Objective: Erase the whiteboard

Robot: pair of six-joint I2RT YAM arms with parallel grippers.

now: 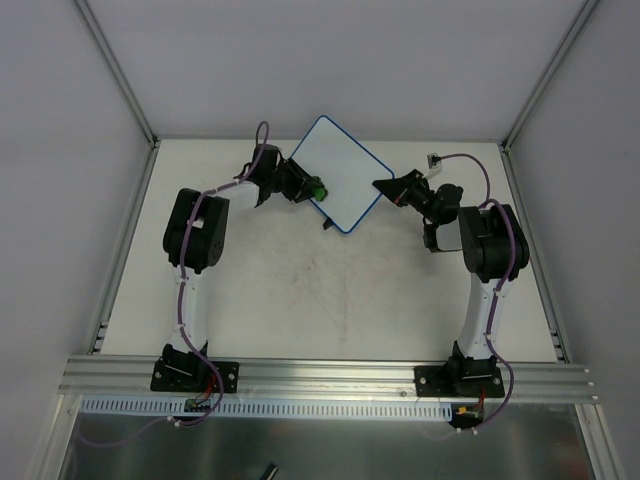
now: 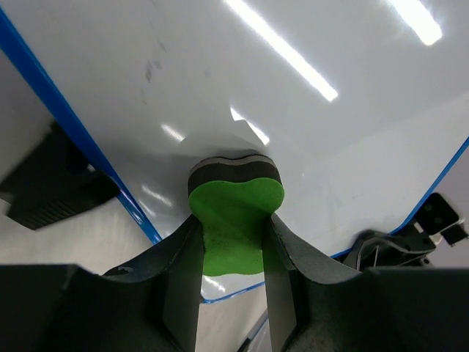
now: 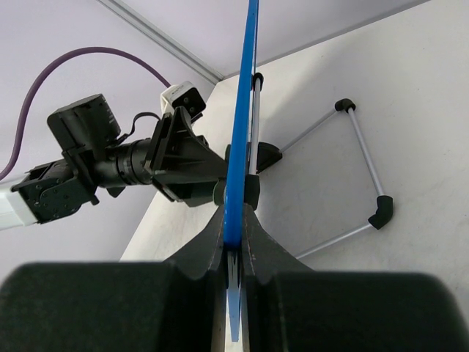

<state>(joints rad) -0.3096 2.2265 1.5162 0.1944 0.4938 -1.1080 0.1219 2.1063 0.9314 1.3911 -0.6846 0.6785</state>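
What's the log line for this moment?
left claw: shut on eraser, eraser against board | right claw: shut on board rim | board: faint smudges visible

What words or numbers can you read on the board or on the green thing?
None: no words, numbers or labels can be read in any view.
The whiteboard shows only faint grey smudges, no letters.
The green eraser is plain.
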